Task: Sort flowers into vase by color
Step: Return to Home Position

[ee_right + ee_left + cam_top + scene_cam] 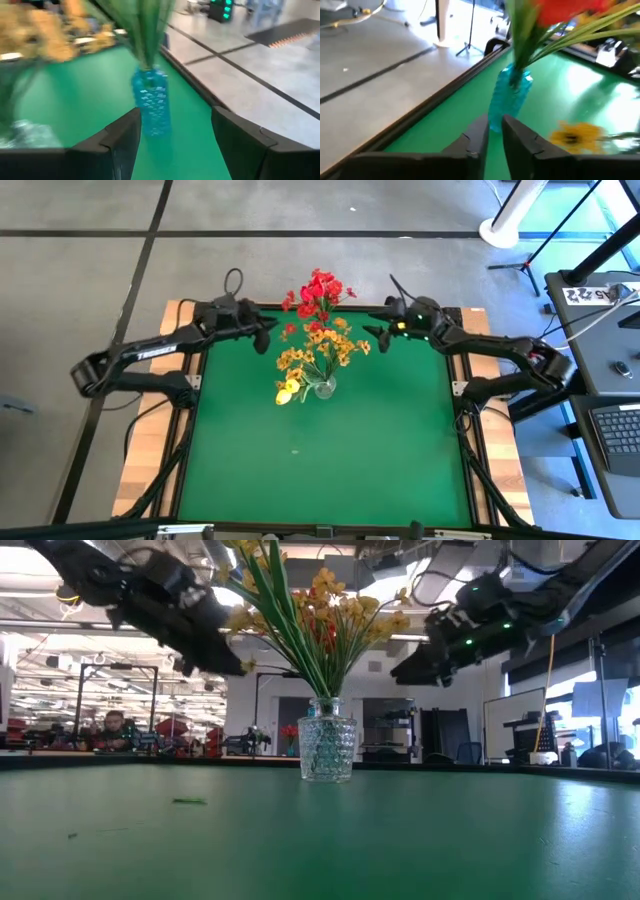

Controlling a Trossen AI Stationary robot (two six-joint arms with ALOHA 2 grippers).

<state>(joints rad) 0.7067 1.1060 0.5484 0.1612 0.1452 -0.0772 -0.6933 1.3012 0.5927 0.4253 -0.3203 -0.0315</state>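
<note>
The flowers [318, 330] look almost sorted: red in the blue vase [509, 97], yellow in the clear vase [324, 388]; nothing loose on the worktop [320, 460]. Left hand [266, 340] nearly together, apparently empty; right hand [375, 338] apart, empty.

Vases you have on the bench [400, 460]: two, one clear vase [327, 748] and one blue vase [509, 95].
Bunches of flowers you see: two, red flowers [318, 290] and yellow flowers [318, 350].
Arms: two.
</note>
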